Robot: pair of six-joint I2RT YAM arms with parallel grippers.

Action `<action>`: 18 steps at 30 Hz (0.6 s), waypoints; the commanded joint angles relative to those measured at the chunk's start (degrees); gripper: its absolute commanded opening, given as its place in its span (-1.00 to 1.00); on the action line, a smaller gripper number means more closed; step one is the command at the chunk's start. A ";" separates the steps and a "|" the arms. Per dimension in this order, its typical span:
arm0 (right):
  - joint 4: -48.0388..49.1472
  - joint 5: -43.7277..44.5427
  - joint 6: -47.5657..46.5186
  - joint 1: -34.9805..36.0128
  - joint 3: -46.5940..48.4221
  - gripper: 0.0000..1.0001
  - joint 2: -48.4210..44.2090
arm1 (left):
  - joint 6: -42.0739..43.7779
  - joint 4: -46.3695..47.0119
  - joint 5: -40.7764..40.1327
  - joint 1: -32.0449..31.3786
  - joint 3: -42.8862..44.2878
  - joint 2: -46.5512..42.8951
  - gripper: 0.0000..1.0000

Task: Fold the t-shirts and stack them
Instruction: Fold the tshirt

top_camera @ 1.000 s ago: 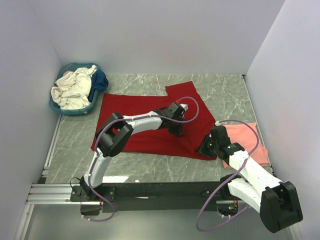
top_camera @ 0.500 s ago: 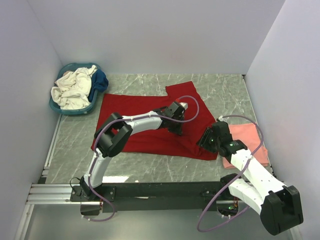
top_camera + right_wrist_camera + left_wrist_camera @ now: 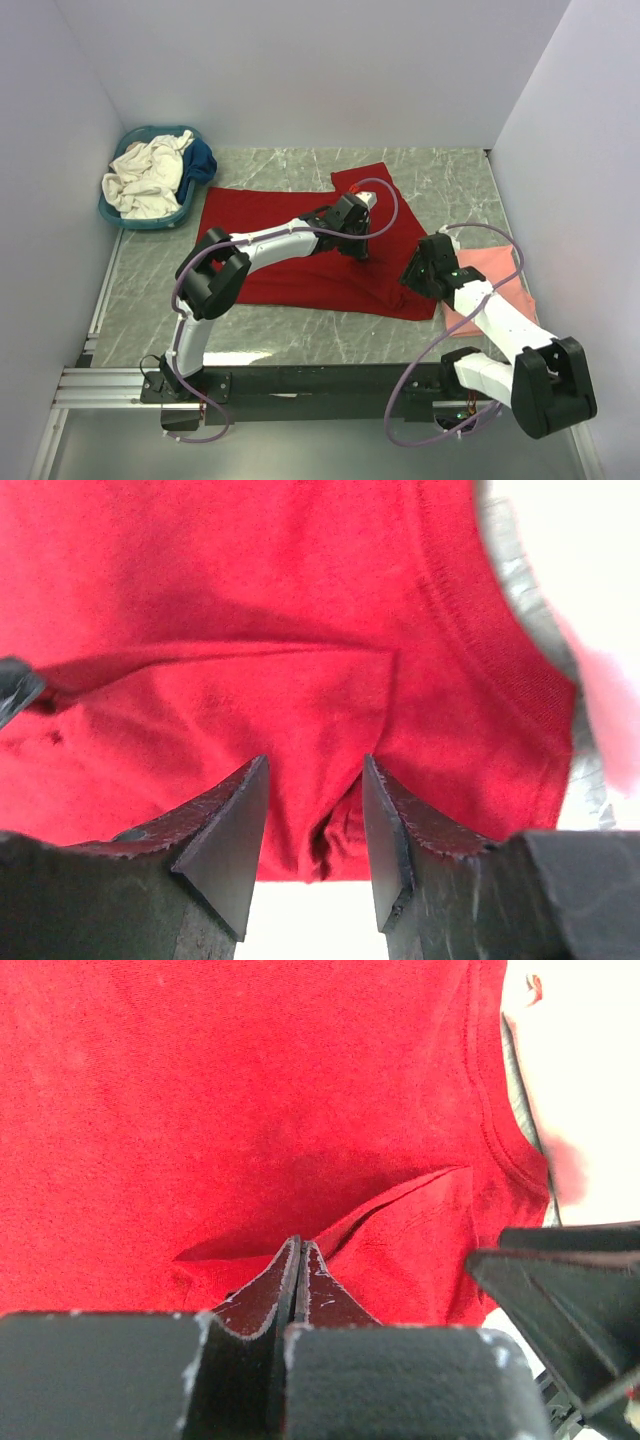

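- The marble tabletop point(image 3: 450, 190) is carrying all the laundry, with the two arms reaching over it from the near edge.
- The deep red t-shirt point(image 3: 260, 205) is lying spread across the middle of the tabletop. Its far sleeve is pointing toward the back wall and its right edge is ending just beside the salmon pink t-shirt.
- The teal basket point(image 3: 150, 222) is sitting in the far left corner, apart from the red shirt's left edge.
- The salmon pink t-shirt point(image 3: 498, 268) is lying folded flat at the right side of the tabletop, partly hidden under the right arm.
- The cream-white t-shirt point(image 3: 145, 175) is lying crumpled in the basket and filling most of it.
- The dark blue t-shirt point(image 3: 202, 160) is showing at the basket's right side, beside the cream one.
- The left end effector point(image 3: 298, 1247) is reaching over the right half of the red shirt. Its jaws are pressing fully together on a raised ridge of red cloth that is tenting up from the fingertips.
- The right end effector point(image 3: 315, 765) is hovering at the red shirt's near right edge, close to the left one. Its jaws are standing apart, straddling a small pucker of the hem without clamping it.
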 commanded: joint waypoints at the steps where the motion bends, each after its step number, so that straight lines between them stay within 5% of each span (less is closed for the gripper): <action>1: 3.60 3.19 0.75 -1.31 2.90 -0.01 1.52 | 0.23 1.16 -1.31 -0.30 0.17 -2.64 -0.99; 18: 8.35 3.64 0.75 -4.74 2.63 -0.09 9.34 | -0.56 0.72 -2.01 -0.21 0.17 -2.82 -0.99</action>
